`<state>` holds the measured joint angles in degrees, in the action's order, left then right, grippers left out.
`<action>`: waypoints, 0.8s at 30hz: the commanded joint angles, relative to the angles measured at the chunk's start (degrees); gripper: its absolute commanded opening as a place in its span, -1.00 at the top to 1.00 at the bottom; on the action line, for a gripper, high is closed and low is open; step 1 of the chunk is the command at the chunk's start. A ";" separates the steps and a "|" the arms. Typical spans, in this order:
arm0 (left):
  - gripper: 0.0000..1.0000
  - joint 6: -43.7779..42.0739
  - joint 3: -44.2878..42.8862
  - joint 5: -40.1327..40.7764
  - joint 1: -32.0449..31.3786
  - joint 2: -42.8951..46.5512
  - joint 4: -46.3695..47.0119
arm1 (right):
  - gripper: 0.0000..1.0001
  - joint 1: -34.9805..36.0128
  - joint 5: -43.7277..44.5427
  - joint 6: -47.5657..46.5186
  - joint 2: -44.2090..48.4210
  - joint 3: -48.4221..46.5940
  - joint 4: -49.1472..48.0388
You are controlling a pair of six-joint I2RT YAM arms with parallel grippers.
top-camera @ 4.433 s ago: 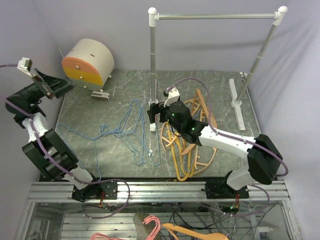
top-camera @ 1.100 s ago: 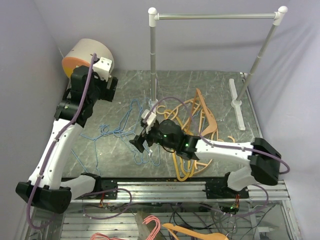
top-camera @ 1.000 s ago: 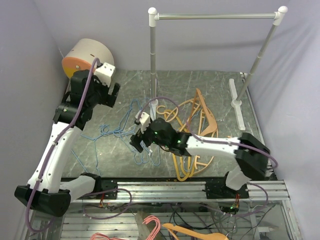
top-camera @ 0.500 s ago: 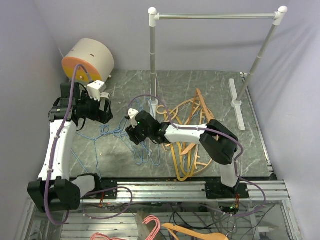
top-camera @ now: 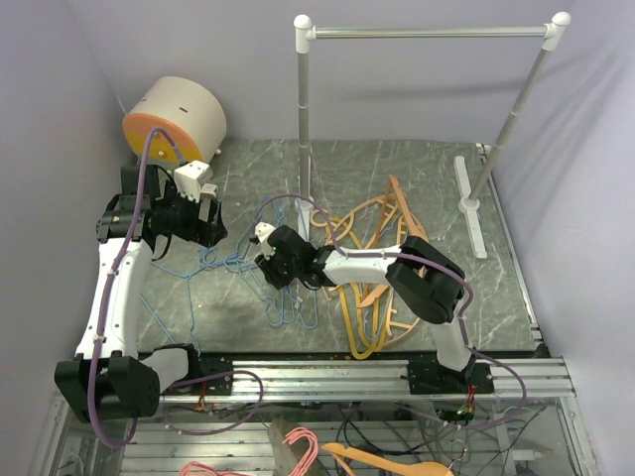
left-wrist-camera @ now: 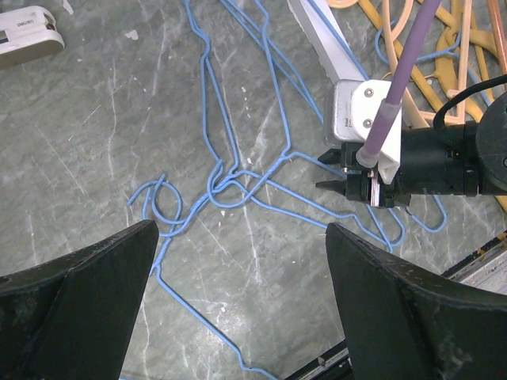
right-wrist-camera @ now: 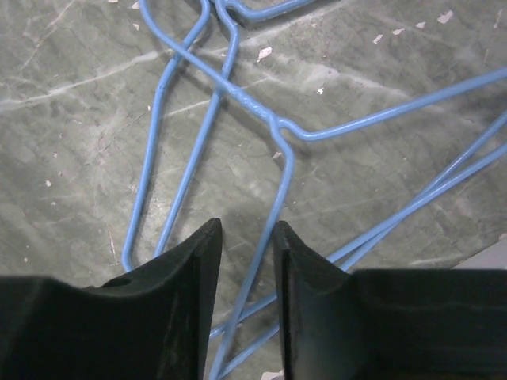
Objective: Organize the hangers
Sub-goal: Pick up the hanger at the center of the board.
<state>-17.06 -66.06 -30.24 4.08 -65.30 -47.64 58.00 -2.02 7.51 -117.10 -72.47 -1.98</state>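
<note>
Counts first: we find two arms, one garment rail (top-camera: 427, 32) on two posts, one cylindrical drum (top-camera: 184, 114) with an orange face, and one small white device (left-wrist-camera: 24, 28) at the far left of the counter (top-camera: 397, 164). Blue wire hangers (left-wrist-camera: 226, 188) lie tangled left of centre on the counter. Orange and tan hangers (top-camera: 357, 337) lie heaped to their right. We cannot count either group, as the pieces overlap.

Right arm: folded at the elbow and reaching leftward, low across the heap. The right tool (right-wrist-camera: 245, 237) is over the blue tangle. Its fingers stand a narrow gap apart with one wire of the tangle running between them, and the gap is wider than the wire.

Left arm: raised along the left side, wrist bent downward. The left tool (left-wrist-camera: 242, 229) is spread wide above the tangle and holds nothing.

The marking on the white device is too small to read.
</note>
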 commanded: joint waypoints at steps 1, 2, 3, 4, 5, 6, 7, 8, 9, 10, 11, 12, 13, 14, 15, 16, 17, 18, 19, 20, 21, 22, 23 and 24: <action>-0.99 0.29 -0.27 -0.20 0.23 0.94 0.89 | 0.51 -0.25 -0.31 0.42 -1.17 1.64 0.36; -0.99 0.27 -0.21 -0.13 0.23 0.95 0.89 | 0.63 -0.23 -0.59 0.48 -1.24 1.63 0.39; -0.99 0.27 -0.21 -0.09 0.27 0.96 0.86 | 0.74 -0.20 -0.82 0.57 -1.28 1.63 0.40; -0.99 0.27 -0.32 -0.01 0.24 0.99 0.74 | 0.80 -0.21 -1.15 0.71 -1.27 1.58 0.44; -0.99 0.40 -0.54 0.14 0.27 1.01 0.52 | 0.81 -0.20 -1.62 0.83 -1.02 1.31 0.69; -0.99 0.52 -1.13 0.37 0.24 1.02 0.18 | 0.83 -0.25 -2.21 0.84 -0.60 1.14 0.96; -0.98 0.28 -2.01 0.57 0.27 1.02 -0.54 | 0.89 -0.24 -2.47 0.93 -0.02 1.10 1.08; -0.99 -0.28 -3.20 0.76 0.24 0.95 -1.69 | 0.95 -0.21 -2.36 1.01 0.64 0.91 1.39; -0.99 -0.93 -4.75 1.16 0.27 0.83 -2.98 | 1.00 -0.25 -2.17 0.81 1.01 0.52 1.97; -0.98 -1.35 -6.50 1.48 0.18 0.75 -4.32 | 1.00 -0.22 -1.55 0.68 1.85 0.10 2.70; -0.98 -2.11 -8.62 1.68 0.11 0.57 -5.90 | 1.00 -0.25 -0.91 0.59 3.29 -0.17 3.23; -0.98 -2.40 -10.61 2.14 0.06 0.47 -7.23 | 1.00 -0.21 -0.30 0.46 4.26 -0.36 3.67; -0.98 -2.59 -12.88 2.64 0.00 0.44 -8.63 | 1.00 -0.18 0.04 0.43 5.39 -0.35 3.99; -0.98 -2.88 -15.13 2.75 0.01 0.36 -9.95 | 1.00 -0.22 0.35 0.60 6.47 -0.29 4.26; -0.99 -3.30 -17.15 2.58 -0.07 0.35 -11.53 | 1.00 -0.21 0.43 0.84 7.73 -0.27 4.64; -0.99 -3.76 -19.22 2.37 -0.10 0.25 -13.12 | 1.00 -0.25 0.25 1.23 9.03 -0.25 4.96; -0.99 -4.04 -21.02 2.15 -0.08 0.21 -14.46 | 1.00 -0.25 -0.34 1.54 10.27 -0.18 5.29; -0.99 -4.02 -22.52 2.25 -0.12 0.32 -15.52 | 1.00 -0.22 -1.10 2.15 11.69 -0.03 5.46; -0.98 -3.77 -23.83 2.39 -0.05 0.41 -16.32 | 1.00 -0.25 -2.07 2.75 13.03 0.22 5.61; -0.98 -3.65 -24.87 2.68 -0.08 0.57 -16.95 | 1.00 -0.25 -3.25 3.34 14.51 0.55 5.71; -0.99 -3.58 -25.78 2.96 -0.12 0.79 -17.55 | 1.00 -0.21 -4.25 4.07 15.79 0.88 5.75; -0.98 -3.45 -26.55 3.30 -0.12 1.03 -18.06 | 1.00 -0.20 -5.27 4.87 17.31 1.37 5.76; -0.99 -3.30 -27.24 3.73 -0.12 1.20 -18.49 | 1.00 -0.23 -6.04 5.88 18.87 1.98 5.64; -0.99 -3.26 -27.98 4.20 -0.12 1.47 -18.91 | 1.00 -0.27 -6.73 6.88 20.37 2.62 5.52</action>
<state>-19.79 -90.94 -28.08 4.05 -64.73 -61.21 57.76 -4.67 10.48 -102.76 -71.77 3.79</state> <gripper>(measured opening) 0.992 0.025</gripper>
